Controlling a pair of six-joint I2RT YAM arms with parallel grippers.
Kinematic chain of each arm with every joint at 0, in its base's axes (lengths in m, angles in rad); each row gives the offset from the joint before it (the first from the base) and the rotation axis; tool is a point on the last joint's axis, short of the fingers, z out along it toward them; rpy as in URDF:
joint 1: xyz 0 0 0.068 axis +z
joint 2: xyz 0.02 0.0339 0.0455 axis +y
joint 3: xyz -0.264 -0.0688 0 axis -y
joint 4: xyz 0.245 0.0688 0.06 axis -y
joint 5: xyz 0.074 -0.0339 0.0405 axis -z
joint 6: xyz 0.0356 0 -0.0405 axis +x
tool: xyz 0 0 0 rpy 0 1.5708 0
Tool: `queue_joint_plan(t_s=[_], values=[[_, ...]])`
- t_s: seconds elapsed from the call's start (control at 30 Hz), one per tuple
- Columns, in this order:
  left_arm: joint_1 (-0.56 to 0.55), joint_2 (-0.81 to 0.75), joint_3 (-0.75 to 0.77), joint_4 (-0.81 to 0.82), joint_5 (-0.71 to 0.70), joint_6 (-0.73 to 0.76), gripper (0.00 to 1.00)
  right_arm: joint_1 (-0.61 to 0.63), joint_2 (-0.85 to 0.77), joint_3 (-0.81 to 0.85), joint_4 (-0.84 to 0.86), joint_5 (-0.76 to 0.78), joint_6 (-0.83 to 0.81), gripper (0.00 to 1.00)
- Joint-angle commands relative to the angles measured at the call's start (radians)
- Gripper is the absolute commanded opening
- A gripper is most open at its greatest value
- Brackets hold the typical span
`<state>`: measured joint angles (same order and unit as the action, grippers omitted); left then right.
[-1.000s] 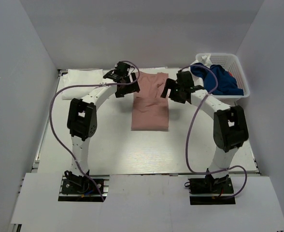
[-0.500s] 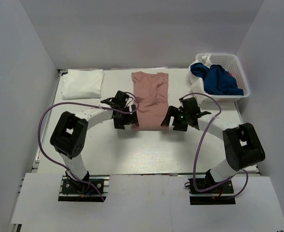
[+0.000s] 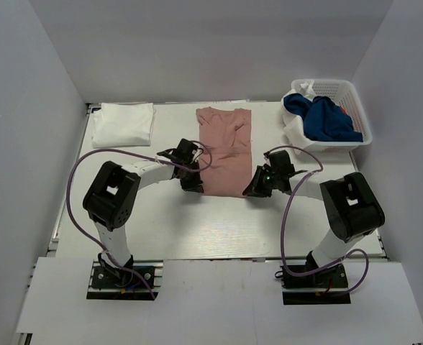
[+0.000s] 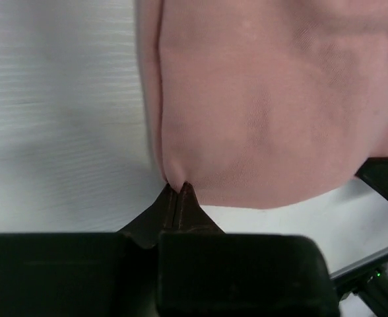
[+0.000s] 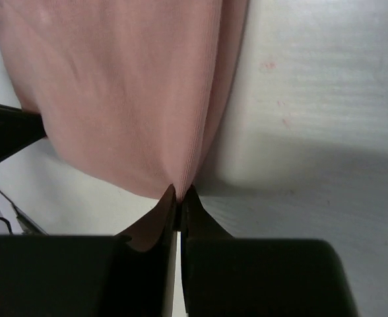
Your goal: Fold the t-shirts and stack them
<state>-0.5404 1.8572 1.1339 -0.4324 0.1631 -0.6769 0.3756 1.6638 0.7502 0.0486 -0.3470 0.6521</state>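
Top external: pink shirt [image 3: 224, 147] lies flat on table [image 3: 197, 223].
Left gripper [image 4: 179, 187]: clenched on shirt's near left corner.
Right gripper [image 5: 179, 191]: clenched on near right corner.

Four t-shirts [image 3: 224, 147], one basket [image 3: 341, 87], two grippers [image 3: 198, 188] [image 3: 249, 192]

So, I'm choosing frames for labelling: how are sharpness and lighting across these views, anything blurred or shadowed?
Top external: soft, even light, no glare, the pink t-shirt crisp. Left wrist: the left gripper is a dark, soft-edged mass near the lens, the cloth sharper. Right wrist: the right gripper equally dark, a soft shadow on the table beside the shirt.
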Motion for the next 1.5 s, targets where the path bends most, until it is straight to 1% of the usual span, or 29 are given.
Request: queue_joint_plan(t_s=[0.0, 0.1, 0.17, 0.2, 0.27, 0.3, 0.33, 0.37, 0.4, 0.43, 0.5, 0.6, 0.63, 0.77, 0.83, 0.87, 0.9, 0.93, 0.97, 1.0, 1.03, 1.07, 1.1, 1.17, 1.2, 1.27, 1.3, 1.37, 1.47], values=[[-0.026, 0.010, -0.042, 0.014, 0.001, 0.004, 0.00, 0.003, -0.064, -0.044, 0.013, -0.007, 0.018, 0.00], [-0.038, -0.033, -0.051, 0.014, -0.022, 0.004, 0.00, 0.006, -0.101, -0.057, -0.030, 0.017, -0.006, 0.00], [-0.049, -0.090, -0.098, 0.014, -0.022, 0.004, 0.00, 0.009, -0.160, -0.057, -0.085, 0.016, -0.029, 0.00], [-0.061, -0.174, -0.117, 0.005, -0.031, 0.004, 0.00, 0.011, -0.198, -0.063, -0.145, 0.017, -0.046, 0.00], [-0.072, -0.269, -0.176, -0.018, -0.031, 0.004, 0.00, 0.025, -0.275, -0.083, -0.197, 0.020, -0.068, 0.00], [-0.084, -0.367, -0.193, -0.041, -0.022, 0.004, 0.00, 0.032, -0.338, -0.089, -0.219, 0.017, -0.078, 0.00], [-0.084, -0.412, -0.224, -0.051, -0.022, 0.004, 0.00, 0.040, -0.401, -0.094, -0.296, 0.014, -0.086, 0.00], [-0.095, -0.453, -0.233, -0.051, 0.016, 0.004, 0.00, 0.045, -0.462, -0.100, -0.323, 0.014, -0.100, 0.00], [-0.104, -0.487, -0.233, -0.078, 0.027, 0.004, 0.00, 0.049, -0.490, -0.098, -0.378, 0.020, -0.111, 0.00], [-0.104, -0.542, -0.217, -0.095, 0.027, 0.004, 0.00, 0.051, -0.568, -0.095, -0.418, 0.025, -0.117, 0.00], [-0.122, -0.578, -0.177, -0.164, 0.038, 0.004, 0.00, 0.052, -0.607, -0.077, -0.470, 0.043, -0.115, 0.00], [-0.122, -0.642, -0.122, -0.187, -0.003, 0.013, 0.00, 0.051, -0.682, -0.058, -0.464, 0.039, -0.095, 0.00], [-0.122, -0.651, -0.111, -0.187, -0.004, 0.013, 0.00, 0.051, -0.697, -0.054, -0.419, 0.046, -0.094, 0.00], [-0.122, -0.652, -0.049, -0.187, -0.143, 0.023, 0.00, 0.046, -0.656, 0.024, -0.389, 0.106, -0.098, 0.00], [-0.113, -0.615, 0.006, -0.186, -0.204, 0.023, 0.00, 0.046, -0.619, 0.092, -0.353, 0.118, -0.094, 0.00], [-0.102, -0.603, 0.019, -0.177, -0.204, 0.023, 0.00, 0.043, -0.607, 0.106, -0.333, 0.121, -0.089, 0.00], [-0.102, -0.590, 0.052, -0.177, -0.235, 0.023, 0.00, 0.042, -0.563, 0.136, -0.314, 0.123, -0.089, 0.00], [-0.102, -0.555, 0.075, -0.167, -0.310, 0.023, 0.00, 0.039, -0.544, 0.170, -0.314, 0.128, -0.091, 0.00], [-0.102, -0.532, 0.134, -0.192, -0.345, 0.014, 0.00, 0.033, -0.486, 0.190, -0.322, 0.153, -0.094, 0.00], [-0.092, -0.505, 0.168, -0.209, -0.371, 0.005, 0.00, 0.028, -0.461, 0.246, -0.328, 0.167, -0.092, 0.00], [-0.092, -0.477, 0.200, -0.242, -0.432, 0.005, 0.00, 0.028, -0.446, 0.264, -0.334, 0.177, -0.100, 0.00], [-0.079, -0.414, 0.261, -0.258, -0.451, 0.005, 0.00, 0.017, -0.381, 0.276, -0.335, 0.166, -0.103, 0.00], [-0.079, -0.382, 0.291, -0.267, -0.464, 0.005, 0.00, 0.016, -0.357, 0.331, -0.340, 0.158, -0.104, 0.00], [-0.058, -0.319, 0.369, -0.288, -0.464, 0.019, 0.00, 0.003, -0.294, 0.369, -0.360, 0.137, -0.115, 0.00], [-0.043, -0.256, 0.397, -0.299, -0.473, 0.028, 0.00, 0.000, -0.241, 0.417, -0.357, 0.135, -0.117, 0.00], [-0.017, -0.205, 0.461, -0.313, -0.484, 0.028, 0.00, -0.010, -0.210, 0.442, -0.351, 0.128, -0.117, 0.00], [-0.007, -0.185, 0.477, -0.313, -0.493, 0.028, 0.00, -0.020, -0.166, 0.486, -0.351, 0.129, -0.120, 0.00], [0.023, -0.133, 0.509, -0.281, -0.493, 0.054, 0.00, -0.033, -0.135, 0.546, -0.358, 0.125, -0.118, 0.00], [0.065, -0.055, 0.559, -0.244, -0.447, 0.069, 0.00, -0.055, -0.058, 0.604, -0.369, 0.109, -0.120, 0.00]])
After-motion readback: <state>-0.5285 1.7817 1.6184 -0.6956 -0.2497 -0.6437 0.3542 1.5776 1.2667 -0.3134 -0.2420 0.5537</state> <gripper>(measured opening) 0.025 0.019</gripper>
